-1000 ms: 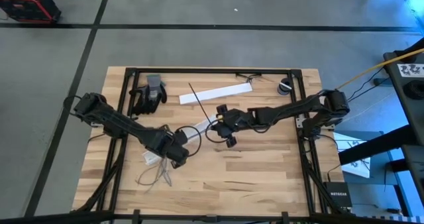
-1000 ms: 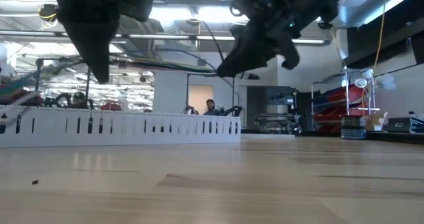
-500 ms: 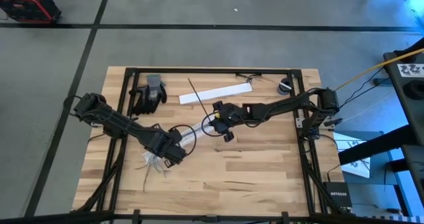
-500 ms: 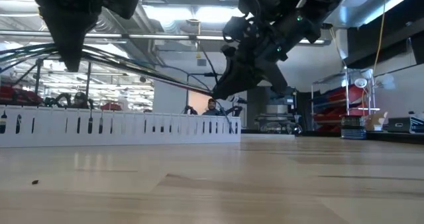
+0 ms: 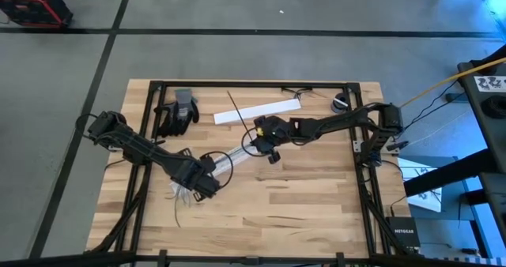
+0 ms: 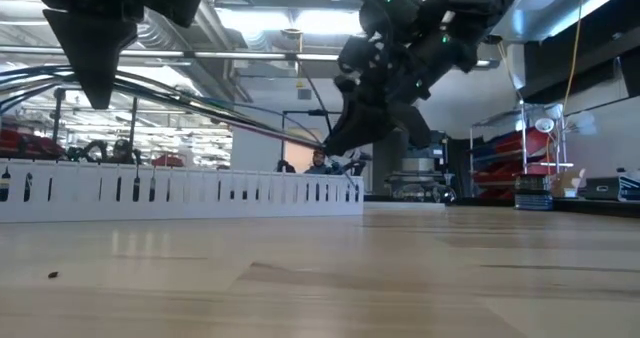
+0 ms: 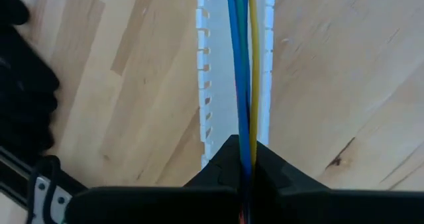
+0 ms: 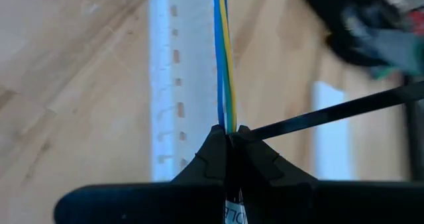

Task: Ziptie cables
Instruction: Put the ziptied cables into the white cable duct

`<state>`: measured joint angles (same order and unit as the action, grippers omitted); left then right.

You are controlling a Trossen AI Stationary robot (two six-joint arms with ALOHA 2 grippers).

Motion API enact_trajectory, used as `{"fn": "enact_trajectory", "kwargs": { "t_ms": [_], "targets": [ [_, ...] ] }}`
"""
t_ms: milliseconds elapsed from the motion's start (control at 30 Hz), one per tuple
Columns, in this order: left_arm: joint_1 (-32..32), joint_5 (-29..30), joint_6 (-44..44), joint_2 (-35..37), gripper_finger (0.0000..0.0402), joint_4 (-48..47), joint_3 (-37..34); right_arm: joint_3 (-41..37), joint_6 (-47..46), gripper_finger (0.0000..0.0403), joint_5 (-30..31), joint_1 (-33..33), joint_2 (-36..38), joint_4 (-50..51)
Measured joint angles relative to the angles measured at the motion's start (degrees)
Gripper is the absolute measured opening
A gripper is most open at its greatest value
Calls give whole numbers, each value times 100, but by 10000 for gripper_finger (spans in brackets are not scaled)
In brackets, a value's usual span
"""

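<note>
Two claws hold the cables (image 5: 229, 158) stretched between them above the desk (image 5: 316, 196): the left claw (image 5: 212, 178) is pinched on one end of the bundle, the right claw (image 5: 257, 137) pressed together on the other. Below the strands lies a white slotted channel (image 7: 222, 85); black gloves (image 5: 175, 113) rest near the desk's far left corner.

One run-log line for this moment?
left gripper: shut on cables | right gripper: shut on cables | cables: stretched between grippers above table | zip tie: beside right gripper
</note>
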<state>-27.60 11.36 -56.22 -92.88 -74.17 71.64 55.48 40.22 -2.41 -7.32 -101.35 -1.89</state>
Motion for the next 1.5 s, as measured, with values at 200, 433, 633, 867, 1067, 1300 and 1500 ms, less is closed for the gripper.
{"fn": "enact_trajectory", "kwargs": {
  "t_ms": [200, 433, 633, 867, 1067, 1300, 1500],
  "targets": [
    [-24, 11, 111, 0, 1, -43, -7, 1, -91, 14, -232, -28, -531, -327],
    [-64, 97, 535, -80, 1, -50, -12, 2, -240, 14, -222, -28, -651, -469],
    [-62, 104, 826, -174, 1, 55, -452, -4, -240, 14, -234, -28, -655, -510],
    [-58, -485, 1082, -175, 1, 861, -988, 0, -240, 14, -283, -25, -662, -539],
    [-58, -568, 1291, -175, 6, 1413, -1390, -2, -242, 15, -276, -25, -662, -516],
    [-74, -1247, 1021, -177, 84, 1371, -1727, -19, -237, 20, 129, -57, -655, -407],
    [-71, -1425, 981, -22, 144, 1422, -1549, -23, -223, 91, 117, -43, -634, -398]
  ]
}}
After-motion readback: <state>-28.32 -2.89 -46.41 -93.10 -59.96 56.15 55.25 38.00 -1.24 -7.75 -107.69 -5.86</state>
